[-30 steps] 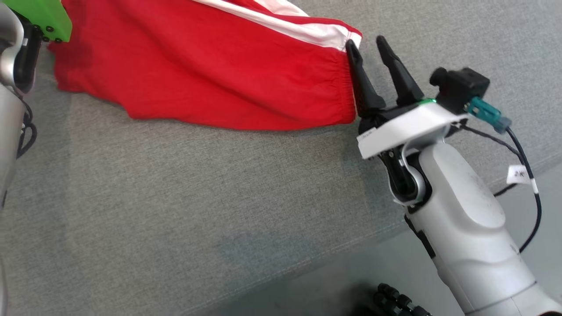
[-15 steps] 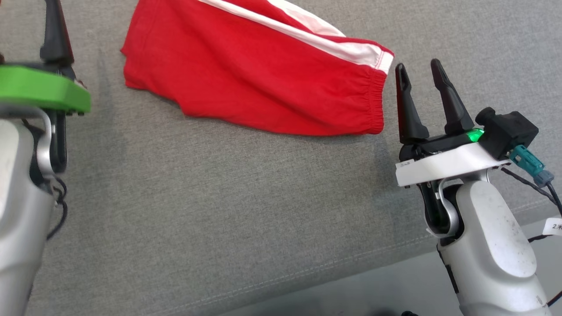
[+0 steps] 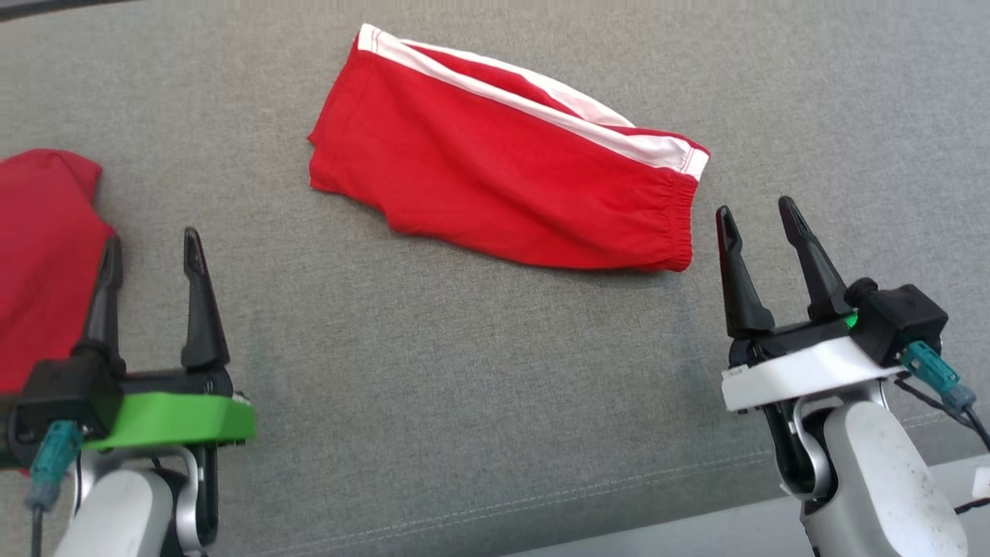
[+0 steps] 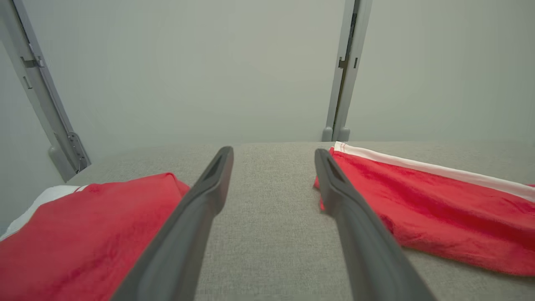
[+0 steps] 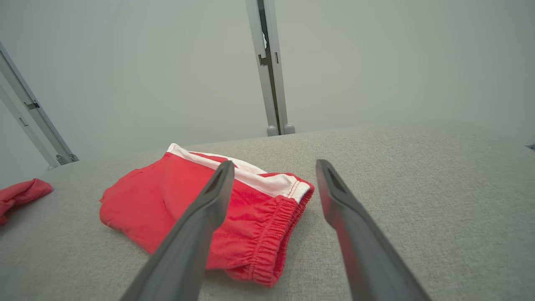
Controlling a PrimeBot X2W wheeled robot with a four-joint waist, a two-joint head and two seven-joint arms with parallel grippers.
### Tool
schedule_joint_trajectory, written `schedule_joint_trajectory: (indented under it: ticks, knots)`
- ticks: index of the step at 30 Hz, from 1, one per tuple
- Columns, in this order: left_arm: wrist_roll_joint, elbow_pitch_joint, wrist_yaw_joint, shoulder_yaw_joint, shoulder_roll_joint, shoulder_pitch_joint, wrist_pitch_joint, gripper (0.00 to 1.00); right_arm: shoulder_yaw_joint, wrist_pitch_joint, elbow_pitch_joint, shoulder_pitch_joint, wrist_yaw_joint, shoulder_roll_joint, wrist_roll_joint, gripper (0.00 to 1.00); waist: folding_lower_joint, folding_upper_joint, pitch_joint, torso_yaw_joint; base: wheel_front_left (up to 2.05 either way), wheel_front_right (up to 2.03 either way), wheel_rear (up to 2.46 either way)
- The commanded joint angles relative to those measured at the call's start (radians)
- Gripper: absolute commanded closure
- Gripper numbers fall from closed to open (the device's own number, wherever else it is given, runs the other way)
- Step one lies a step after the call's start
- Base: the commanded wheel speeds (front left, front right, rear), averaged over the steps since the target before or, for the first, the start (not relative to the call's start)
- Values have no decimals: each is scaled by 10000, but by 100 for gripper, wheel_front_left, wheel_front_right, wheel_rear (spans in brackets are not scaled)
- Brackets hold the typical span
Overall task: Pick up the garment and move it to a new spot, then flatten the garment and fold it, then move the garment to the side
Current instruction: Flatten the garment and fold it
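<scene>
The garment (image 3: 503, 186) is a pair of red shorts with a white side stripe, folded and lying flat on the grey fabric surface (image 3: 464, 387). Its elastic waistband points right. My right gripper (image 3: 756, 207) stands open just right of and nearer than the waistband, not touching it. In the right wrist view the garment (image 5: 175, 209) lies ahead and left of the open right gripper (image 5: 274, 164). My left gripper (image 3: 152, 238) is open at the lower left, well clear of the garment. In the left wrist view the garment (image 4: 439, 209) lies right of the open left gripper (image 4: 272, 152).
Another red cloth (image 3: 39, 255) lies at the left edge, just beside the left fingers; it shows again as red cloth (image 4: 83, 234) in the left wrist view. The surface's seamed front edge (image 3: 619, 483) runs along the bottom right. Pale wall panels with metal posts (image 5: 271, 83) stand behind.
The head camera has swung, so the whole garment now shows. Both grippers have drawn back from the garment toward the front edge and stayed open; the right one has left the waistband.
</scene>
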Motion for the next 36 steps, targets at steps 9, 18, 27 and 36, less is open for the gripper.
schedule_joint_trajectory:
  ticks: [9,18,27,36]
  knots:
    - [267,-286,156,26,-698,2257,1,0,-95,-18,-121,1601,-2,-121,-286,0,1,0,-1797,424,0,0,0]
    - [261,-101,70,16,-874,2938,1,0,-138,-18,-187,2427,-3,-109,-444,0,1,0,-2540,492,0,0,0]
    - [160,85,51,-106,-899,3377,1,0,-153,45,-309,2899,-3,-12,-438,0,1,0,-2948,538,0,0,0]
    - [58,184,51,-49,-836,3248,49,0,-127,93,-365,2921,-2,48,-422,0,1,0,-2921,611,0,0,0]
